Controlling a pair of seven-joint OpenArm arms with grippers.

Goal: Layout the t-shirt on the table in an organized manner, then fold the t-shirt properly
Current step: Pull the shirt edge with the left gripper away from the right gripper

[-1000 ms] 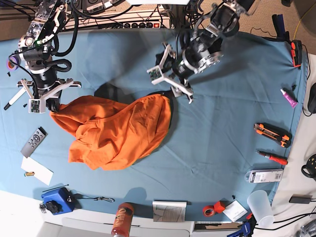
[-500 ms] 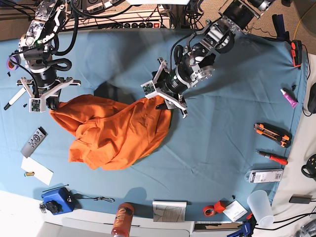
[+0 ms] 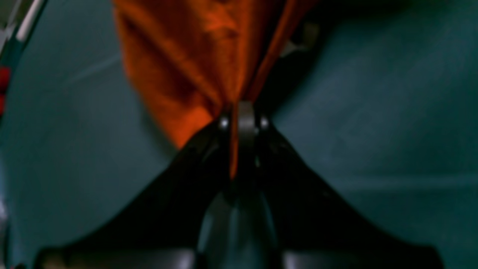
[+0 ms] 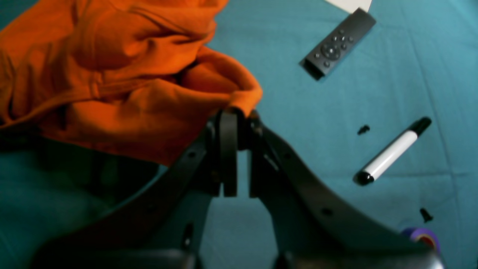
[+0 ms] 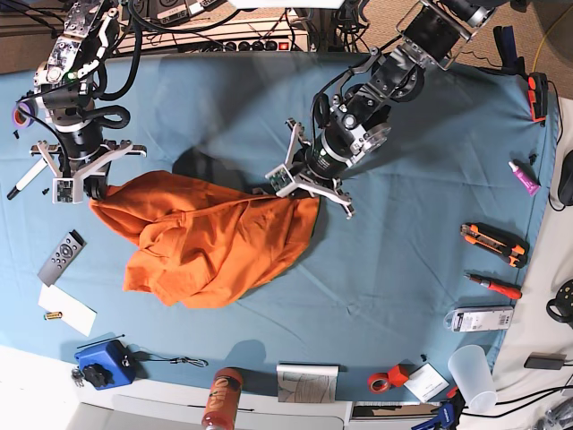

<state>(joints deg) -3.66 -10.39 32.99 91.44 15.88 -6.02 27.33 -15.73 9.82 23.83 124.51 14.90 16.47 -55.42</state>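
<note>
The left gripper [image 3: 239, 112] is pinched tight on a thin fold of the shirt [image 3: 186, 63]. In the base view this gripper [image 5: 309, 182] sits at the shirt's far right corner, near the middle of the table [image 5: 403, 269]. The left wrist view is blurry and dark, so the cloth past the pinch is hard to make out.

The right gripper [image 4: 235, 119] is closed on a rolled edge of the shirt [image 4: 123, 86]. In the base view it [image 5: 89, 190] holds the shirt's [image 5: 215, 242] far left corner, close to the table's left edge.

The shirt hangs between the two grippers like a line along its top. Below that line it lies bunched and wrinkled on the table. Its lower part is a heap of folds, so I cannot tell where the sleeves or neck are. A dark shadow lies on the table just behind the shirt's top edge.

There is lots of bare blue table to the right of the shirt and in front of it. The left side is tighter. A remote [image 5: 61, 257] lies just beside the shirt's left edge, with a white paper [image 5: 67, 310] near it. A marker [image 4: 392, 151] lies near the right gripper. Tools sit well apart along the right edge, such as a box cutter [image 5: 493, 245] and a screwdriver [image 5: 493, 286]. A blue box [image 5: 106, 362] and a can [image 5: 222, 398] sit at the near edge.
</note>
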